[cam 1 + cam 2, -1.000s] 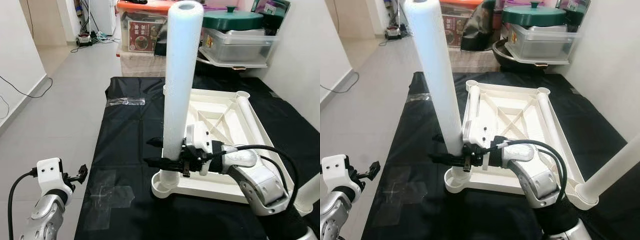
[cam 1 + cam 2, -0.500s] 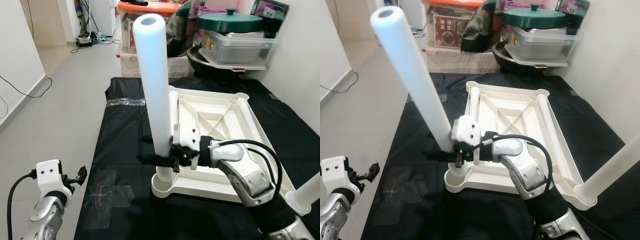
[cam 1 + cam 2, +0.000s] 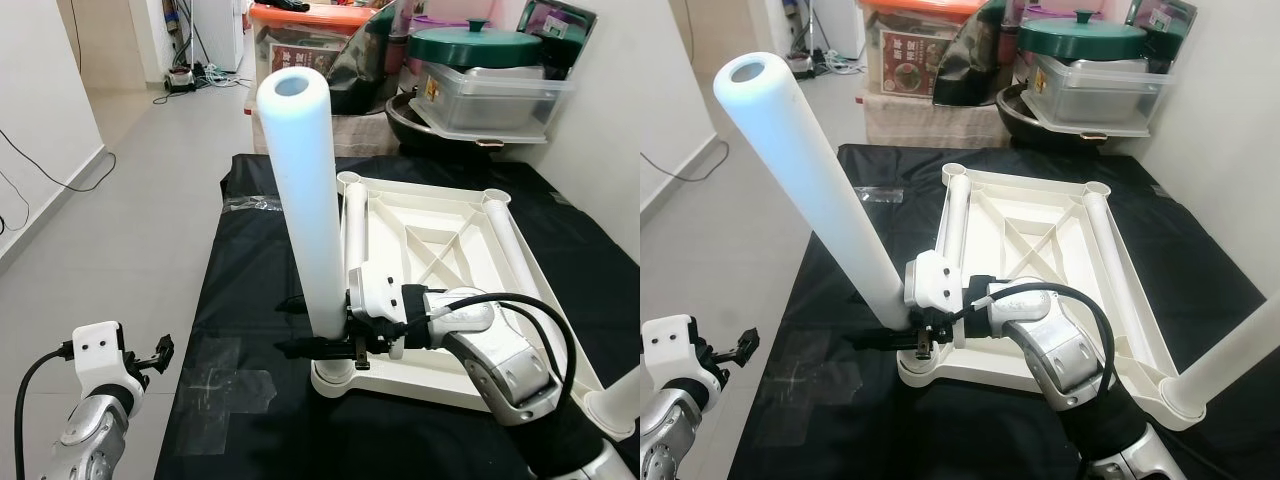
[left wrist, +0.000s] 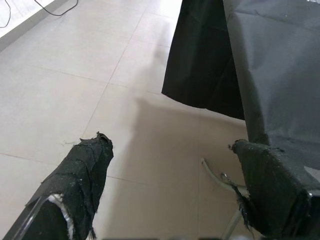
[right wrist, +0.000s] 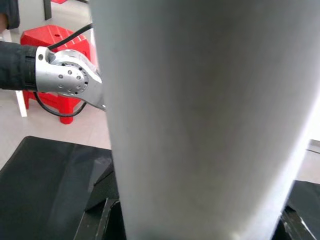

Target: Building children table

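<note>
The white children's table top (image 3: 522,262) lies upside down on a black cloth (image 3: 250,260). My right gripper (image 3: 318,347) is shut on the lower end of a long white tube leg (image 3: 312,220). The leg's foot is just above the near-left corner socket (image 3: 338,381), and the leg leans left, off upright. The leg's grey-white surface (image 5: 200,115) is close up in the right wrist view. A second white leg (image 3: 1230,360) stands in the near-right corner. My left gripper (image 3: 160,349) hangs idle at the lower left over the floor, its fingers (image 4: 82,170) open.
Storage boxes and a green-lidded pot (image 3: 480,45) are stacked behind the cloth. Cables (image 3: 185,75) lie on the tiled floor at far left. Clear tape patches (image 3: 228,381) are stuck to the cloth. A red stool (image 5: 55,35) stands nearby.
The leg has tipped from upright to leaning left while my right gripper keeps hold near its base. The camera has shifted a little. The left arm has not moved.
</note>
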Controlling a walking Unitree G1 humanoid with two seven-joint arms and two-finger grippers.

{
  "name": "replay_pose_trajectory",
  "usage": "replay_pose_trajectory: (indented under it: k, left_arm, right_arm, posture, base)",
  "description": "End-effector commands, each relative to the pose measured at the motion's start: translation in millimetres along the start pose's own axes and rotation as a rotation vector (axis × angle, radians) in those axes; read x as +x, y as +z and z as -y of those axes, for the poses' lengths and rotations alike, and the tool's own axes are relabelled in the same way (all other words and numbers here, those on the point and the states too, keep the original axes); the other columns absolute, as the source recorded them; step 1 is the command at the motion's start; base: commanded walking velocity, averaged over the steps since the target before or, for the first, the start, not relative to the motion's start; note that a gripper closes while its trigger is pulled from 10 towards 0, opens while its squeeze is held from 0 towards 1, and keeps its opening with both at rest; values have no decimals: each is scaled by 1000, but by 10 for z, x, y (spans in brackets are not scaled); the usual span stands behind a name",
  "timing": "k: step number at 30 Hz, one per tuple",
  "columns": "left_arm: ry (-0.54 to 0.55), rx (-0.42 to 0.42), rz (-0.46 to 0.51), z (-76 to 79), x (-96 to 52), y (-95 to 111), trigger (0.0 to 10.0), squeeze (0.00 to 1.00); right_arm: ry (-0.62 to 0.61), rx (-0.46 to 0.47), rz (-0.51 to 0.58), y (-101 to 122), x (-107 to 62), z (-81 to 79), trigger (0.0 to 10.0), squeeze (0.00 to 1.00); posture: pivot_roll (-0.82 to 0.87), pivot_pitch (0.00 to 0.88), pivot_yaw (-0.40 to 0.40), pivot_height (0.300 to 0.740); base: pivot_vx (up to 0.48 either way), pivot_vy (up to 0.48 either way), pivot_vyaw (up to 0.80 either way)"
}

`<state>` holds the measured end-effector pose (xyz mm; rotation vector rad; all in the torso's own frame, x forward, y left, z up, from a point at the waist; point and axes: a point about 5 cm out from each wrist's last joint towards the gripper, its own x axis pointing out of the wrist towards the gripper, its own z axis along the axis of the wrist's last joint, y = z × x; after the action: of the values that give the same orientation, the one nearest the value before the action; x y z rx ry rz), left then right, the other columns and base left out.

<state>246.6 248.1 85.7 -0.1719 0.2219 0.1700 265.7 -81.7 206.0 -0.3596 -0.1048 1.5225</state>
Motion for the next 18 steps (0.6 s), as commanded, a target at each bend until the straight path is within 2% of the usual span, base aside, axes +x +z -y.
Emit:
replay_pose_trajectory:
  k: [1, 6, 9, 11, 15, 18]
  left_arm:
    - [-8, 0, -16, 29, 13, -48, 10000, 0]
    - [-7, -1, -17, 33, 21, -52, 10000, 0]
    - [1, -6, -14, 19, 16, -48, 10000, 0]
    - [2, -6, -14, 17, 14, -49, 10000, 0]
    - [24, -12, -20, -30, -17, -75, 10000, 0]
    - [26, -14, -22, -40, -21, -83, 10000, 0]
  right_arm:
    - [57, 117, -58, -205, 35, -86, 0, 0]
    - [83, 158, -77, -265, 119, -40, 0, 0]
    - [43, 265, -80, -333, 155, 89, 0, 0]
    - [39, 276, -81, -343, 154, 100, 0, 0]
    - [-58, 323, -56, -407, 138, 146, 0, 0]
    - [-66, 325, -59, -432, 134, 115, 0, 0]
  posture:
    - [6, 0, -75, 740]
    - [14, 0, -83, 740]
    - [22, 0, -92, 740]
    - [22, 0, -92, 740]
    - [23, 0, -94, 740]
    - [21, 0, -89, 740]
  base:
    - [0, 0, 0]
    - [0, 0, 0]
    - [0, 0, 0]
    - [0, 0, 0]
    - [0, 0, 0]
    - [0, 0, 0]
